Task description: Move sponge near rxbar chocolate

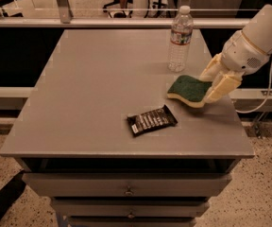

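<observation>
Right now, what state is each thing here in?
Cream two-finger end effector: opening at the sponge's right edge, over the grey table's right side.
Green-topped yellow foam sponge: being released, tilted.
Dark shiny-wrapped snack bar: lying flat, wrapped.
Clear plastic water bottle: upright, capped.
Grey drawers: shut.

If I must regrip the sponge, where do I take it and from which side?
Pinch the sponge at its right end, coming in over the table from the right, where the gripper is letting go of it now. It is flat and wavy-edged, so a short end fits the jaws, and that side avoids the water bottle and rxbar chocolate.
</observation>
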Motion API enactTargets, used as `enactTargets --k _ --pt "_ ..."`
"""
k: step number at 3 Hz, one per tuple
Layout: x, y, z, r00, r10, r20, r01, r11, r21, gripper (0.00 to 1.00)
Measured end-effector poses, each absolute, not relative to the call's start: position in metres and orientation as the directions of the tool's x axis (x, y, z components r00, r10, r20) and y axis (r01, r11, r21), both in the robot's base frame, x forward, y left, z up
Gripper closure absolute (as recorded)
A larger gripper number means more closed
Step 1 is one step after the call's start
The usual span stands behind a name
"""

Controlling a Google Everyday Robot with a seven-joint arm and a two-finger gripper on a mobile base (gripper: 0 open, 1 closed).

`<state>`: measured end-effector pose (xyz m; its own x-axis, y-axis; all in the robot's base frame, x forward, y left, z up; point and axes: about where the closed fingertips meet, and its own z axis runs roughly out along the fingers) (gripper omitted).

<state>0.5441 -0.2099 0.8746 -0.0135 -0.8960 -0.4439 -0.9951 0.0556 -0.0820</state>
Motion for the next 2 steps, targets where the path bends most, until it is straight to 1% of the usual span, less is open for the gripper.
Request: enactTargets --k 1,2 --pt "0.5422 -0.2018 0.8716 0.002 -0.895 -0.445 -0.996 0.037 -0.080 0.00" --pt "0.5365 -0.1936 0.8775 0.019 -0.895 -0.445 -0.995 0.027 -0.096 0.00"
